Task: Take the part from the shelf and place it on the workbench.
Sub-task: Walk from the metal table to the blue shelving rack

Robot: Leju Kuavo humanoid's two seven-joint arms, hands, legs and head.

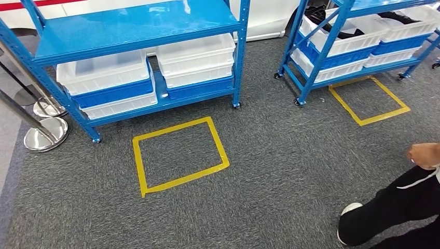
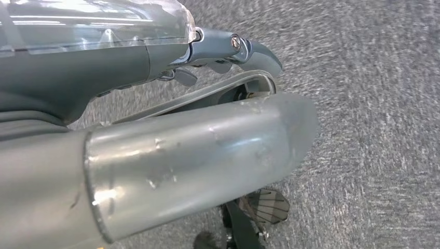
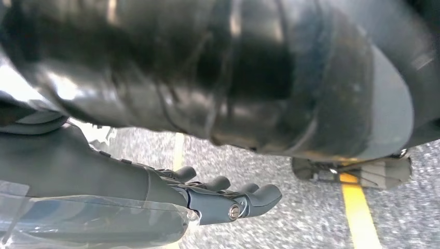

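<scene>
Grey carpet under both hanging hands; right hand (image 3: pixel 228 199) fingers empty, left hand (image 2: pixel 228 52) unclear. Shelf (image 1: pixel 135 26) bins (image 1: pixel 197 59) ahead: part hidden, handling unknown.

The robot's left hand (image 2: pixel 228 49), seen in the left wrist view, hangs over the floor with a thick grey thumb stretched out straight from under a clear, glossy wrist cover. The darker fingers show above it, stretched out and slightly curved. Nothing is seen in the hand.

The robot's right hand (image 3: pixel 223 194), in the right wrist view, reaches out from a grey ribbed cover and a clear wrist shell. Its dark fingers (image 3: pixel 217 182) lie side by side, slightly apart and gently curved, with the thumb extended beside them. They hold nothing.
</scene>
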